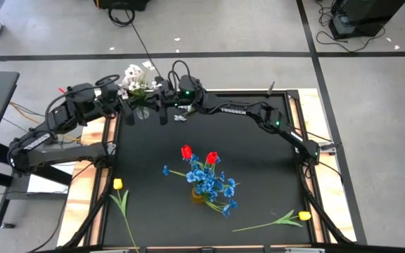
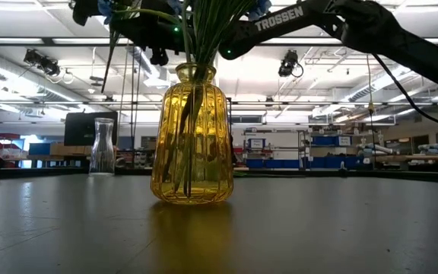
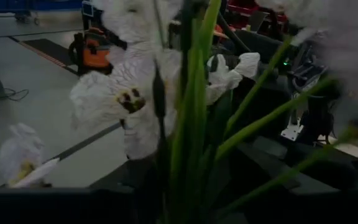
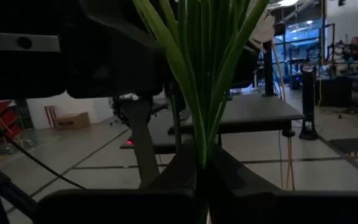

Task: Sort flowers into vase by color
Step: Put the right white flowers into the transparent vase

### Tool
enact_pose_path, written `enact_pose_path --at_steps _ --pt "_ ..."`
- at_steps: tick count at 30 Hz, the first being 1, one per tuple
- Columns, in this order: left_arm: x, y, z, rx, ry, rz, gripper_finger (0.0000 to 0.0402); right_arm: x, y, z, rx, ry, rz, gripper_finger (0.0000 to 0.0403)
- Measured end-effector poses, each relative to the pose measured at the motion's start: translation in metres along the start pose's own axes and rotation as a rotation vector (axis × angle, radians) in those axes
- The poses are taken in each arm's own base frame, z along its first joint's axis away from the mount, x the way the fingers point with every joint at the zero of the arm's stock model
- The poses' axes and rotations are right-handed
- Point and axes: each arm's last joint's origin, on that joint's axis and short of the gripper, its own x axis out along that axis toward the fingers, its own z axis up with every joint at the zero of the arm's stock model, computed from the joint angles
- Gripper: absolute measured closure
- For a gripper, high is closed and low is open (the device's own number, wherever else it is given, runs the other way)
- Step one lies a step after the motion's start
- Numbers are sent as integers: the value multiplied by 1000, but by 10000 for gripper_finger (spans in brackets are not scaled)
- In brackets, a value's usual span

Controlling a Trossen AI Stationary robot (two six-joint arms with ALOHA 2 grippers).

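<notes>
Currently, both grippers meet at the upper left of the high view, above the clear vase (image 1: 142,112). The left gripper (image 1: 121,105) sits beside the white spray (image 1: 136,79); its finger spacing cannot be determined. The right gripper (image 4: 202,177) is closed narrow on the spray's green stems, apparently to steady them upright for insertion. At frame centre, the yellow vase (image 1: 200,195) holds blue sprays and two red tulips (image 1: 199,154). Two yellow tulips (image 1: 117,185) lie unsorted along the lower edge.
</notes>
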Motion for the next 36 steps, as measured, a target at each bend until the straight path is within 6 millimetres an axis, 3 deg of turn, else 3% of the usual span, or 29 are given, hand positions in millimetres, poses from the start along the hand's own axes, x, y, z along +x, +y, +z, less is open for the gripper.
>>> enact_pose_path --at_steps 4,8,13,19,25,36 --pt "0 0 0 0 -1 14 302 0 0 0 40 -2 -9 373" --pt "0 1 1 11 -7 19 383 -1 0 5 25 -11 -28 327" --pt "0 3 0 17 -3 31 390 -5 1 17 -11 20 -48 246" --pt "-4 7 2 23 -25 61 391 -23 -2 34 0 200 -61 173" --pt "-12 9 5 29 -64 75 391 -52 -3 69 -3 324 -24 167" --pt "-23 10 7 23 -106 89 393 -112 8 144 -47 385 -24 182"
